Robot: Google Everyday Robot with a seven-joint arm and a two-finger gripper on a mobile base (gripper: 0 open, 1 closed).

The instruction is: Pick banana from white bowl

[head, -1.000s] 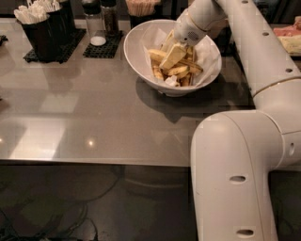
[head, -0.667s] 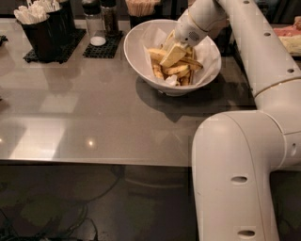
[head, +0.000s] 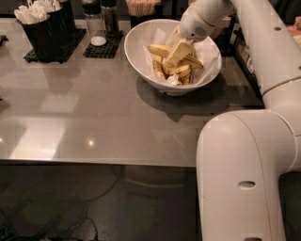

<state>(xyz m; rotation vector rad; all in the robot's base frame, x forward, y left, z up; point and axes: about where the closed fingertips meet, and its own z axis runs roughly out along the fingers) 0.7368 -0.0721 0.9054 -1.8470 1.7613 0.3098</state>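
Note:
The white bowl [head: 139,56] stands at the back of the grey table, lined with crinkled white paper and holding several bananas. A long yellow banana with brown marks [head: 159,49] lies across the pile, its middle part hidden under my gripper. My gripper [head: 177,52] reaches down from the upper right into the middle of the bowl and rests on the bananas. I cannot tell whether it holds one.
Black cups of white plastic cutlery stand at the back left. Shakers on a black mat [head: 100,34] and a holder of wooden sticks [head: 140,7] are behind the bowl. The table's front edge [head: 94,162] runs across. My arm [head: 244,179] fills the right.

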